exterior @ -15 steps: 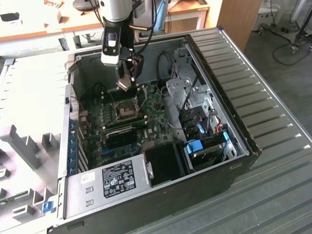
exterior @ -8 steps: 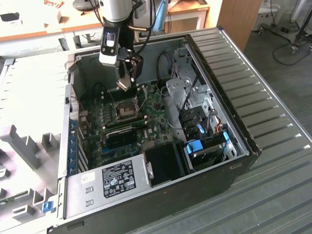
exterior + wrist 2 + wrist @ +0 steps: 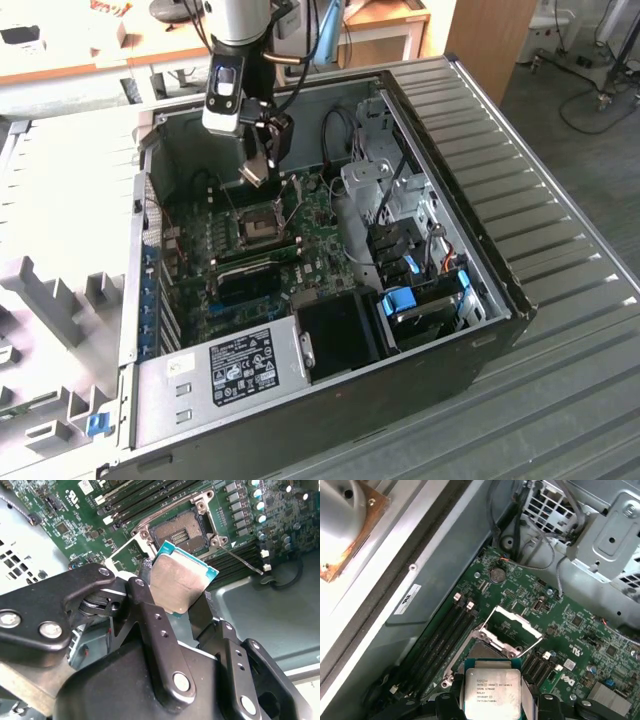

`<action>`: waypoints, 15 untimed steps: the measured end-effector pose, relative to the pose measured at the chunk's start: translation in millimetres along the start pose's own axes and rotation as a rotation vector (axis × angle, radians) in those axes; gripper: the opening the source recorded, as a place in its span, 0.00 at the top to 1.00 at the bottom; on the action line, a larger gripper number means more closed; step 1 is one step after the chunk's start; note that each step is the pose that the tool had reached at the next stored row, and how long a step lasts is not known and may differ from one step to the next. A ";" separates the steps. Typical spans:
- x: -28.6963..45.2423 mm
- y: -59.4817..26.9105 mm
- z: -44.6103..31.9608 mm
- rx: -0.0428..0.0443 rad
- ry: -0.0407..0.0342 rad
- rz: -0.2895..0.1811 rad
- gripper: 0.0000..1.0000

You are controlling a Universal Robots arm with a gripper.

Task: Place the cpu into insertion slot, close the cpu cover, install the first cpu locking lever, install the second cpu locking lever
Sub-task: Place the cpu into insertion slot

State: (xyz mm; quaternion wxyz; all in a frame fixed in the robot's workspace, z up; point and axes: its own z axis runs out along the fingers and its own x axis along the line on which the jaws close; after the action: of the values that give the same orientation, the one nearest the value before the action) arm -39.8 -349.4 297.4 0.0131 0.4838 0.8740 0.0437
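The pincer (image 3: 174, 596) was clamped on the cpu (image 3: 184, 577) and held it tilted in the air. Just past it was the slot (image 3: 182, 530), open and bare, not touching the cpu. The cover (image 3: 517, 622) stood flipped up beside the slot, on the green board (image 3: 580, 645) inside the case (image 3: 470, 150).

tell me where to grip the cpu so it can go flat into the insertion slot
By two opposite thin edges, pinched from the sides, as the gripper holds the cpu now. It is a flat square plate, so an edge hold likely leaves its broad faces free to settle into the open insertion slot. The cpu cover stands flipped open beside it.
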 end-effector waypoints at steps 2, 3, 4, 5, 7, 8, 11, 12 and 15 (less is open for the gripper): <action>0.0 0.0 0.1 -0.0006 -0.0032 0.035 0.46; -0.1 0.0 0.1 -0.0008 -0.0040 0.045 0.46; -0.1 0.0 0.1 -0.0008 -0.0041 0.046 0.46; -0.1 0.0 0.1 -0.0008 -0.0042 0.046 0.46; 0.0 0.0 0.1 -0.0008 -0.0042 0.046 0.46; 0.0 0.0 0.1 -0.0008 -0.0042 0.047 0.46; 0.0 0.0 0.2 -0.0012 -0.0053 0.059 0.46; 0.0 0.0 0.3 -0.0016 -0.0066 0.075 0.46; -0.1 0.0 0.3 -0.0019 -0.0094 0.106 0.46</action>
State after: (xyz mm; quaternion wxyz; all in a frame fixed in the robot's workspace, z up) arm -39.8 -349.4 297.1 0.0153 0.5295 0.8471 0.0428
